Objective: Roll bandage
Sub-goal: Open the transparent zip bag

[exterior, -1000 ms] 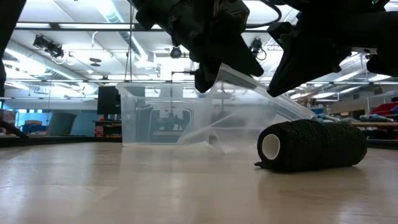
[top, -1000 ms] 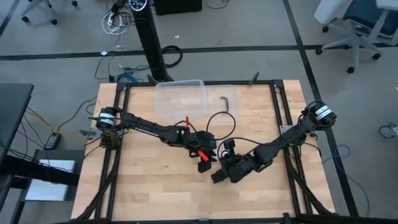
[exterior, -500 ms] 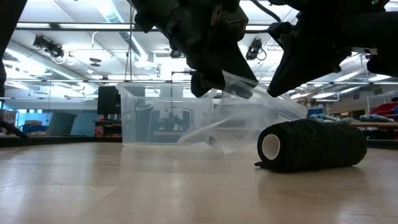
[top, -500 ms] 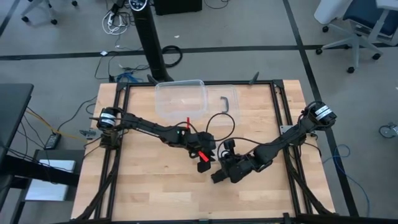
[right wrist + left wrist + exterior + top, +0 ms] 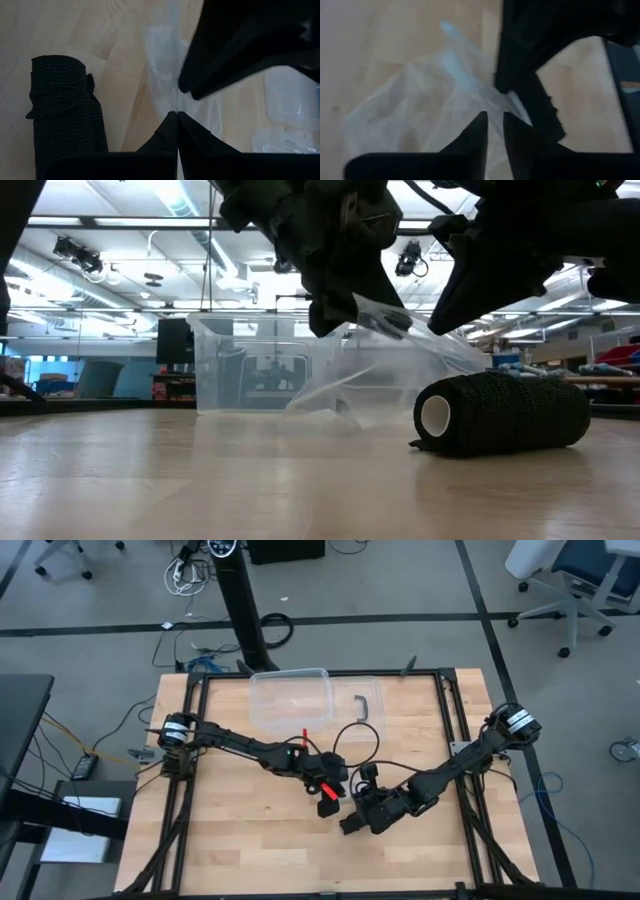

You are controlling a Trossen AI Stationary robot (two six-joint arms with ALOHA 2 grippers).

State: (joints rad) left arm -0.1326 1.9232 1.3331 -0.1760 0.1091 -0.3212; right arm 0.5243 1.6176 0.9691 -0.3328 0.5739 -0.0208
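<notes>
The bandage [image 5: 500,414] lies on the wooden table [image 5: 240,840] as a finished black roll, on its side, with its pale hollow core facing the low camera. Both grippers hang above it, near the table's middle, and neither touches the roll. The right gripper [image 5: 176,116] has its two fingers pressed together on an edge of the clear plastic bag [image 5: 400,375], and the roll lies just beside those fingertips, flat on the wood (its loose end shows as a small flap on the side). The left gripper [image 5: 493,122] meets the same bag from the other side; its fingers stand with only a narrow gap between them, and bag film lies at the tips, though the pictures do not show whether they have clamped on it. From the low view the bag hangs stretched between the two grippers, sloping down behind the roll. Beyond the bag, farther from the roll, the clear plastic box [image 5: 290,697] rests at the table's far edge.
</notes>
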